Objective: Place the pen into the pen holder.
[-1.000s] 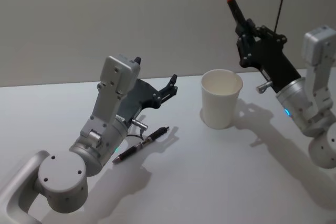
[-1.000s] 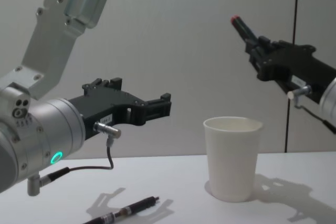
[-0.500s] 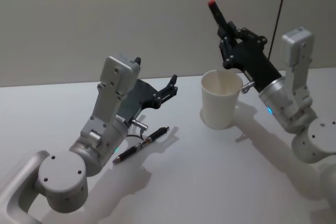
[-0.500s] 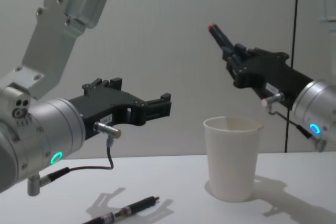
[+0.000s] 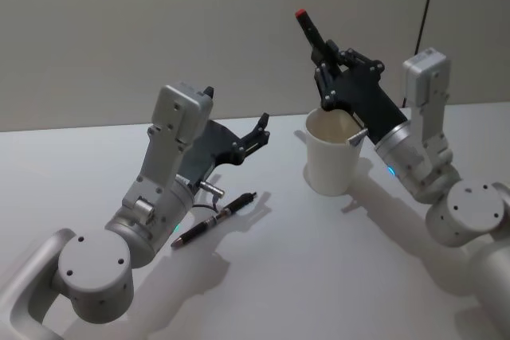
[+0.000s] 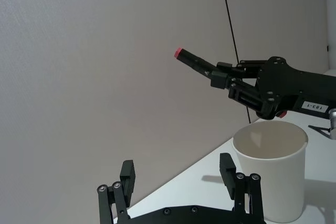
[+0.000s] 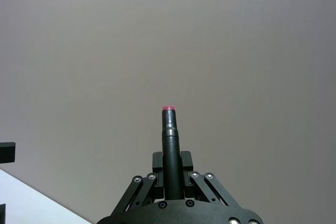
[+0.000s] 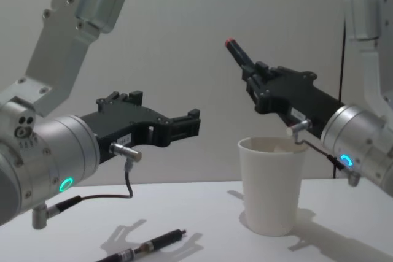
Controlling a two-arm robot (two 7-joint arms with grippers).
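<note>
My right gripper [image 5: 325, 60] is shut on a black pen [image 5: 307, 29] with a red end, which points up and to the left. It hangs just above the rim of the pen holder [image 5: 330, 163], a white paper cup standing upright on the table. From the chest, the gripper [image 8: 256, 77] and the pen [image 8: 239, 54] sit over the cup [image 8: 271, 189]. A second dark pen [image 5: 215, 218] lies flat on the table near my left arm. My left gripper [image 5: 259, 130] hovers open above that pen, left of the cup, holding nothing.
The white table [image 5: 287, 276] ends at a plain grey wall behind. A thin dark cable [image 5: 426, 13] hangs down the wall at the right. My left arm's thin cable [image 8: 126, 182] loops down near the lying pen [image 8: 150, 246].
My right gripper has carried the red-ended pen leftward and a little lower, from right of the cup to over its rim. The left arm and the lying pen have not moved.
</note>
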